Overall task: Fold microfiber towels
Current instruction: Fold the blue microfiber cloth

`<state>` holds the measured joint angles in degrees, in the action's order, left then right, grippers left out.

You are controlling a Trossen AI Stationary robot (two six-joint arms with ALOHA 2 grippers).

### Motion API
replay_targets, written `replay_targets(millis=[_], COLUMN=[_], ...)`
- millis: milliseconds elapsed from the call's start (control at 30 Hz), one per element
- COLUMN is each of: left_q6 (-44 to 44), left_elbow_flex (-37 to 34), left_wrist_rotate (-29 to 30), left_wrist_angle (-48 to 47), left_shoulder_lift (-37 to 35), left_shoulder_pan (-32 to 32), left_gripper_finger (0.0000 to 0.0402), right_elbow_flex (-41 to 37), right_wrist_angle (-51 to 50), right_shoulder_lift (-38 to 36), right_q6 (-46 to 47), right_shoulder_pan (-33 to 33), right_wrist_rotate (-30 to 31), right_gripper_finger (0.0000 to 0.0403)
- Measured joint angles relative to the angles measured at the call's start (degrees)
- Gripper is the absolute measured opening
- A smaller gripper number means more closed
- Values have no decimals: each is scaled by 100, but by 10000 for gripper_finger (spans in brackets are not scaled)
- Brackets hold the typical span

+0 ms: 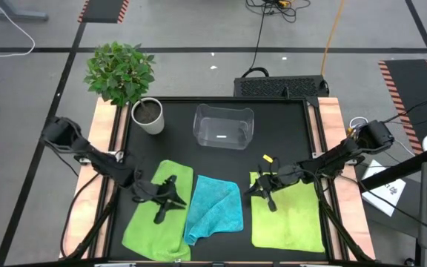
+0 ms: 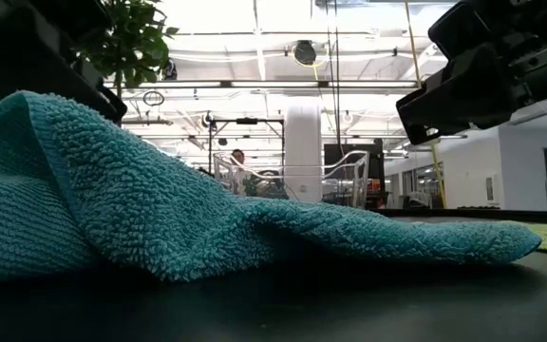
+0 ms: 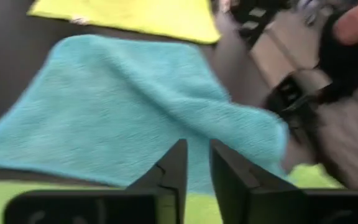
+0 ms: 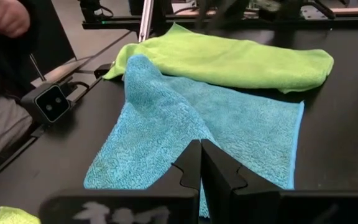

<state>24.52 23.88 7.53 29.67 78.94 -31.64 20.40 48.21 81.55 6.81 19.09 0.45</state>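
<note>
Fingers of the left gripper [image 1: 175, 200] stand slightly apart with only a narrow gap and nothing between them; they hover over the inner edge of the left green towel [image 1: 154, 222], just beside the blue towel [image 1: 215, 210], which spreads out ahead of their tips. That green towel lies under and behind them on the worktop [image 1: 288, 126], doubled over along one side. The blue towel sits in the middle, between the two pairs of fingers, with one corner folded diagonally over itself and its body rumpled and humped instead of flat. To its other side, the right gripper [image 1: 262, 187] has its fingers pressed together and empty, above the far left corner of the right green towel [image 1: 286, 216], which lies flat and spread open under and behind them.

I judge the step in hand to be the first fold of the blue towel, half made and untidy, with both arms apart from the cloth. The next move likely calls for each pair of fingers to open wider, drop onto a blue edge, pinch a single layer and carry it across evenly so the corners meet.
</note>
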Motion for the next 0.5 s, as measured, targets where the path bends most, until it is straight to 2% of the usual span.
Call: replay_targets(millis=[133,267,400,500], left_q6=[12,255,482,459], left_elbow_flex=[0,2,253,662], left_wrist_rotate=[-148,186,421,448], left_wrist_angle=[545,738,300,-38], left_shoulder_lift=[100,100,102,261], left_shoulder_pan=[-385,-679,-844,-994], left_gripper_finger=[144,207,249,258], right_elbow_flex=[2,3,7,7], right_wrist_angle=[-16,-26,-27,-61], right_shoulder_lift=[1,-1,-1,-1], right_q6=[0,-2,-21,-42], right_shoulder_pan=[0,0,-2,-2], right_wrist_rotate=[0,0,0,0], right_gripper_finger=[0,0,0,0])
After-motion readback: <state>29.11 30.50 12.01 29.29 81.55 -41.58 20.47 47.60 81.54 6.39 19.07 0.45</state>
